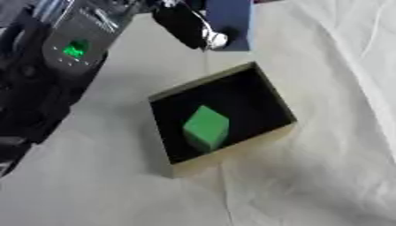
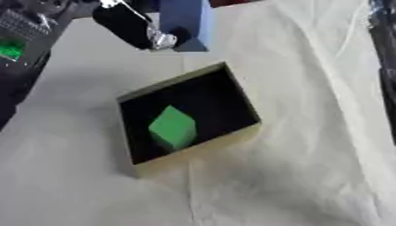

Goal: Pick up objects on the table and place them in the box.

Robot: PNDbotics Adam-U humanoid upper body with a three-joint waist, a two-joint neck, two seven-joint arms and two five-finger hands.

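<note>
An open rectangular box (image 1: 236,151) with a black inside and tan walls sits askew on the white cloth. A green block (image 1: 206,128) lies in it, near the front-left wall. Above the box's far corner, at the top of the view, hangs a blue block (image 1: 232,20). My left hand (image 1: 184,24) holds it, with a black, silver-tipped finger (image 2: 158,40) pressed against its left face. The rest of the hand is cut off by the top edge. My right hand does not show.
My left arm (image 1: 70,48), black with a green light, fills the upper left. A wrinkled white cloth (image 1: 333,176) covers the table around the box. A dark strip (image 2: 384,66) runs down the right edge in the right eye view.
</note>
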